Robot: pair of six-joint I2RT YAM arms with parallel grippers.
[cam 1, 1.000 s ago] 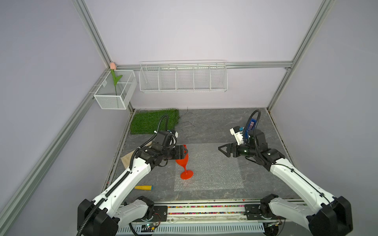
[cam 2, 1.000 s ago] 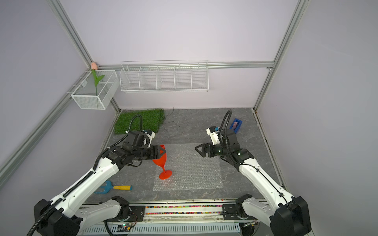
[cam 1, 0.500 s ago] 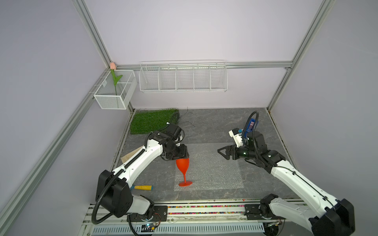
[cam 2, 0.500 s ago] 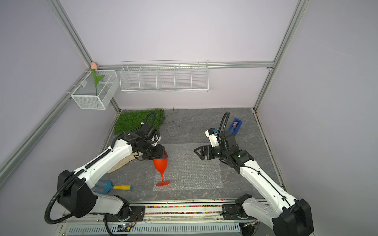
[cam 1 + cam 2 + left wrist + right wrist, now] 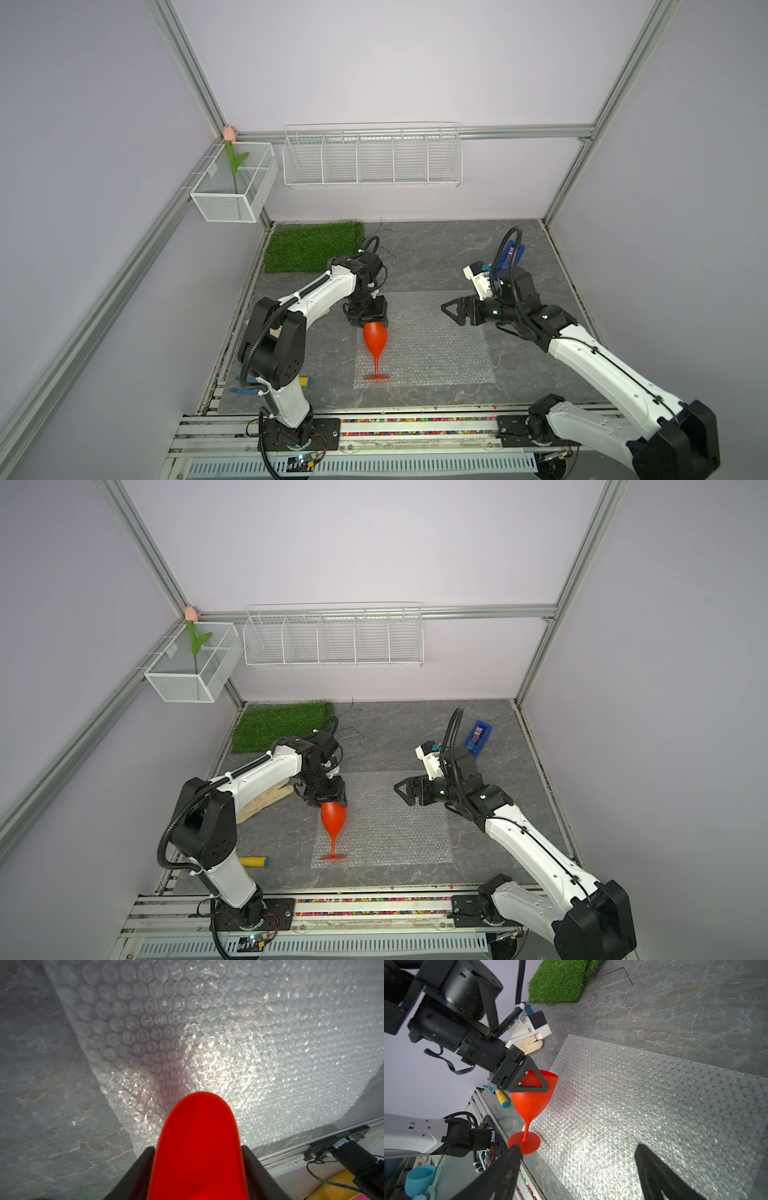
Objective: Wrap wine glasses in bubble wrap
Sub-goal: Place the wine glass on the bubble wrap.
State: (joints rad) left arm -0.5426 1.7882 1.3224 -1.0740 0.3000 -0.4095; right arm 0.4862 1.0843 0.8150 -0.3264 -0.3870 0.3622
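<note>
The red-orange wine glass (image 5: 376, 338) (image 5: 333, 818) stands nearly upright, its foot low over the front left corner of the bubble wrap (image 5: 432, 345) (image 5: 390, 825); contact there is unclear. My left gripper (image 5: 368, 318) (image 5: 326, 798) is shut on the cup's rim from above. In the left wrist view the cup (image 5: 197, 1147) fills the gap of the left gripper (image 5: 198, 1150), with bubble wrap (image 5: 228, 1043) beneath. My right gripper (image 5: 453, 311) (image 5: 405, 791) hangs open over the wrap's far right part, holding nothing. Its wrist view shows the right gripper (image 5: 577, 1147), the glass (image 5: 531, 1101) and the wrap (image 5: 654, 1105).
A green grass mat (image 5: 311, 247) lies at the back left. A blue tape dispenser (image 5: 478, 737) sits at the back right. A beige glove (image 5: 266, 802) and a yellow-handled tool (image 5: 253, 861) lie left of the wrap. A wire rack (image 5: 372, 160) hangs on the back wall.
My left arm has turned from a sideways hold to gripping from above, bringing the glass from tilted to nearly upright with its foot nearer the front edge. The right gripper shifted only slightly.
</note>
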